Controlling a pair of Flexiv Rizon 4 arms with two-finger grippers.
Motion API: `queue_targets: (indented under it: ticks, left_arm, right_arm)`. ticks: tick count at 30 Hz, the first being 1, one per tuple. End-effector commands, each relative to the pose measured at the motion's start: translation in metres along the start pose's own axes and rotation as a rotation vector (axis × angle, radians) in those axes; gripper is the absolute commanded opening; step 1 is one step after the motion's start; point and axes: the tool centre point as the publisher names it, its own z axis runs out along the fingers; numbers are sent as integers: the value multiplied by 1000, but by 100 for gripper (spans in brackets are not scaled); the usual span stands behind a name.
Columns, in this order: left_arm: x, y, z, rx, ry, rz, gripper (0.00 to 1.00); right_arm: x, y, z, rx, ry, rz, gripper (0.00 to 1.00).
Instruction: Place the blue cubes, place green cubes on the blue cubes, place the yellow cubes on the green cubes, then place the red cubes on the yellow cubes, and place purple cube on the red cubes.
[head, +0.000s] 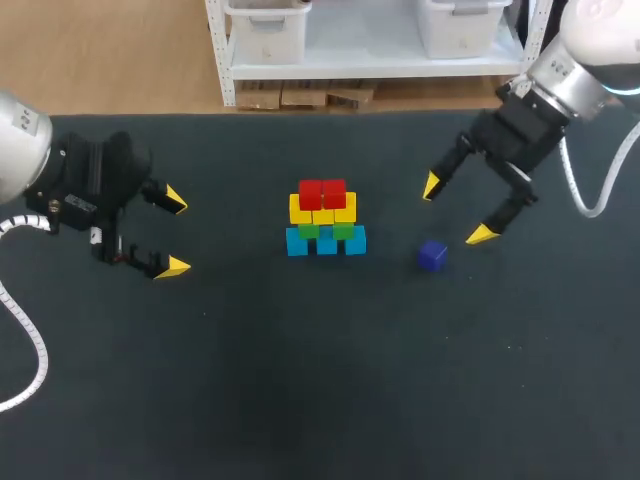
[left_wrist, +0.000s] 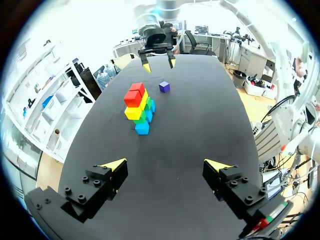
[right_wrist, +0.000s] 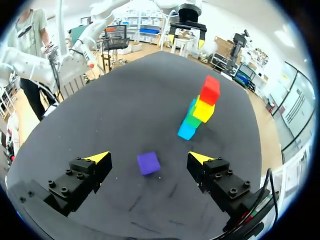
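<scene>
Right wrist view shows you the right tool (right_wrist: 149, 156) spread wide, the purple cube (right_wrist: 149, 163) on the desk (right_wrist: 125, 90) between its tips, apparently lined up for grasping, with the red-topped stack (right_wrist: 201, 107) farther ahead, uncapped.

Bright, even light from overhead. Table (head: 300, 380) is dark and matte, with shadows on it weak and diffuse. Stack (head: 325, 222) evenly lit, colours vivid. Purple cube (right_wrist: 149, 163) brightest on its top face. Wrist views: room beyond the table washes out white.
</scene>
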Motion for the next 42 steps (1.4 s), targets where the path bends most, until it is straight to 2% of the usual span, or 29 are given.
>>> queue_targets:
  ticks: [1,7,8,9,12,13,14,17,19,29,35,42]
  left_arm:
    - [3,-1,0,-2,-9,3,100]
    - [3,-1,0,-2,-9,3,100]
    - [3,-1,0,-2,-9,3,100]
    - [3,-1,0,-2,-9,3,100]
    - [3,-1,0,-2,-9,3,100]
    - [3,-1,0,-2,-9,3,100]
    - [3,-1,0,-2,-9,3,100]
    - [3,-1,0,-2,-9,3,100]
    - [3,-1,0,-2,-9,3,100]
    - [3,-1,0,-2,-9,3,100]
    - [3,-1,0,-2,-9,3,100]
    - [3,-1,0,-2,-9,3,100]
  right_arm:
    - [11,-7,3,-45,-22,-15,100]
    - [17,-5,12,-41,-43,-40,100]
    - [17,-5,14,-39,-51,-47,99]
    - [17,-5,16,-40,-56,-53,94]
    - [19,-4,22,-37,-72,-71,96]
    - [20,-3,24,-37,-77,-77,91]
    - [20,-3,26,-37,-81,-83,77]
    - [22,0,32,-42,-95,-100,65]
    - [23,2,36,-47,-104,-110,63]
    - [28,2,48,-84,-126,-168,63]
    - [29,1,49,-109,-124,-198,40]
    - [30,0,51,-136,-121,-213,35]
